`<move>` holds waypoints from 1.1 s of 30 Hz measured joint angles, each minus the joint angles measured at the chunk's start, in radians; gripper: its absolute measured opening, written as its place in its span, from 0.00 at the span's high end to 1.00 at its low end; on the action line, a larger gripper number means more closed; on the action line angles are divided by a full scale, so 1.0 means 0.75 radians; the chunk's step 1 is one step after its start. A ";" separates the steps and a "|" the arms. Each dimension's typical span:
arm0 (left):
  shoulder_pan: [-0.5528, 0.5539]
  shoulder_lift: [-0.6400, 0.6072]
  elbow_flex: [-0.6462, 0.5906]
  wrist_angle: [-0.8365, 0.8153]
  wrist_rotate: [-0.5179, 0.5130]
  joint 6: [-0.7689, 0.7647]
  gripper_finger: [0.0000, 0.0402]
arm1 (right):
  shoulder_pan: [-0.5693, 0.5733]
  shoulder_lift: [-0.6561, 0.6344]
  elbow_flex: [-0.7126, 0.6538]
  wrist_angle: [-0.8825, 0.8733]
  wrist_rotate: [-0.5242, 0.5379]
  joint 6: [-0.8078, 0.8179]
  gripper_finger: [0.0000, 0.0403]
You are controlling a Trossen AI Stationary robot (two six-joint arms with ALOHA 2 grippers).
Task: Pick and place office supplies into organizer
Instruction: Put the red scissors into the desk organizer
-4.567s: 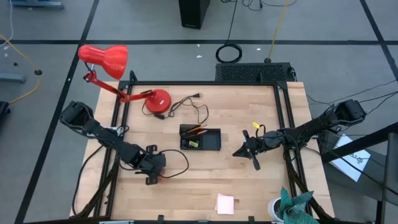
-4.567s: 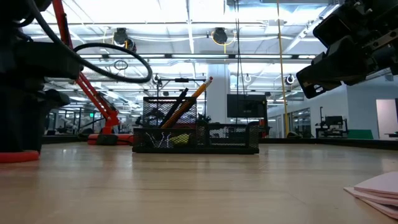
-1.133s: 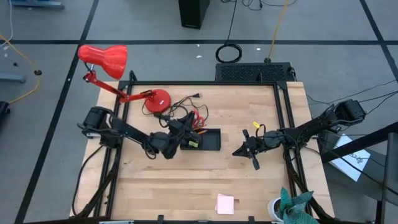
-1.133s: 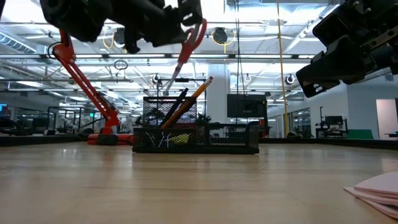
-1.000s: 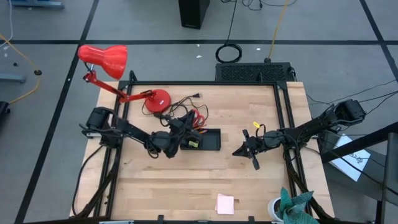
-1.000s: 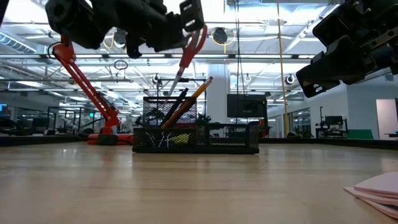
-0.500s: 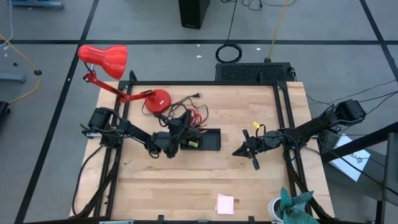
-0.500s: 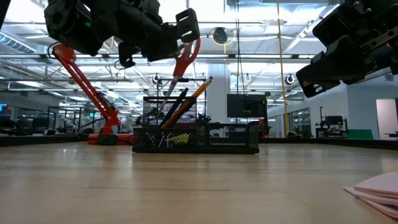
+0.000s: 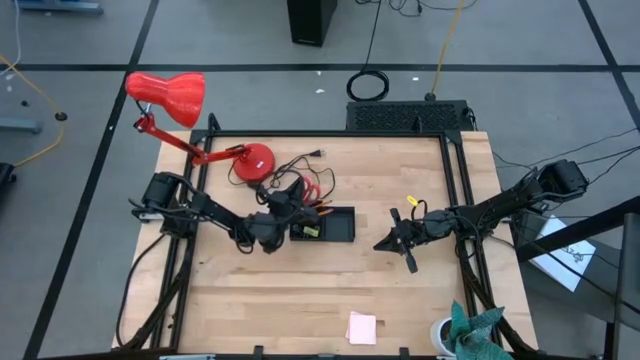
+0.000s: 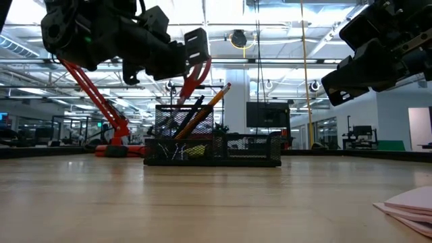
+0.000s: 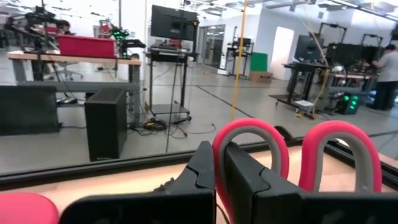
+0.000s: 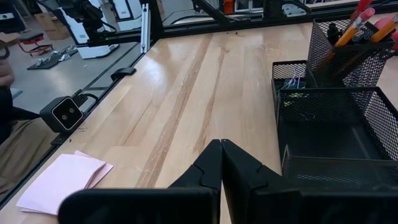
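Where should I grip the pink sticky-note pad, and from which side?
The sticky-note pad lies flat and alone on the table near its front edge, so probably come straight down and pinch two opposite edges, fingers straddling its width. The right gripper, shut and idle, is nearer; the left gripper holds the scissors.

Grey taped floor (image 9: 80, 100), ceiling strip lights (image 10: 283, 27), distant workbenches (image 11: 93, 59).

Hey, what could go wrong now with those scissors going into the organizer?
The left gripper holds the red-handled scissors tilted over the organizer, whose tall cup already holds pencils. The blades might jam against them or tip the light mesh organizer. The lamp cord lies close behind and might snag.
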 joint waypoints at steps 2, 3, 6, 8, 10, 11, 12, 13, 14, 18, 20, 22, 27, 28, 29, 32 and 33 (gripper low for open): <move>0.010 0.000 -0.008 -0.016 0.043 -0.028 0.98 | 0.000 0.000 0.000 0.001 0.001 0.000 1.00; 0.013 0.000 -0.008 -0.018 0.064 -0.030 0.98 | 0.000 0.000 0.000 0.002 0.001 0.000 1.00; 0.020 0.000 -0.008 -0.010 0.108 -0.033 0.98 | 0.000 -0.001 0.000 0.009 0.001 0.000 1.00; 0.020 0.000 -0.008 -0.008 0.116 -0.034 0.98 | 0.000 0.000 0.000 0.010 0.001 0.000 1.00; 0.020 0.000 -0.008 -0.005 0.117 -0.034 0.98 | 0.000 0.000 0.000 0.010 0.001 0.000 1.00; 0.020 0.000 -0.008 -0.005 0.118 -0.033 0.98 | 0.000 0.000 0.000 0.010 0.001 0.000 1.00; 0.020 0.000 -0.008 -0.006 0.119 -0.035 0.98 | 0.000 0.000 0.000 0.010 0.001 0.000 1.00; 0.020 0.000 -0.008 -0.005 0.123 -0.041 0.98 | 0.000 0.000 0.000 0.010 0.001 0.000 1.00; 0.020 0.000 -0.008 -0.005 0.126 -0.053 0.98 | 0.000 0.000 0.000 0.010 0.001 0.000 1.00; 0.020 0.000 -0.008 -0.009 0.116 -0.153 0.98 | 0.000 0.000 0.000 0.010 0.001 0.000 1.00; 0.019 0.009 -0.008 -0.014 0.076 -0.209 0.98 | 0.000 0.000 0.000 0.010 0.001 0.000 1.00; 0.016 0.037 -0.008 -0.004 0.039 -0.217 0.98 | 0.000 0.000 0.000 0.010 0.001 0.000 1.00; 0.016 0.139 -0.007 0.001 0.025 -0.293 0.98 | 0.000 0.000 0.000 0.010 0.001 0.000 1.00; 0.017 0.157 -0.007 0.006 0.024 -0.300 0.98 | 0.000 0.000 0.000 0.010 0.002 0.001 1.00; 0.017 0.171 -0.006 0.013 0.024 -0.305 0.98 | 0.000 0.000 0.000 0.010 0.002 0.000 1.00; 0.016 0.186 -0.003 0.019 0.026 -0.300 0.98 | 0.000 0.000 0.000 0.010 0.002 0.000 1.00; 0.017 0.186 -0.003 0.018 0.027 -0.296 0.98 | 0.000 0.000 0.000 0.010 0.002 -0.003 1.00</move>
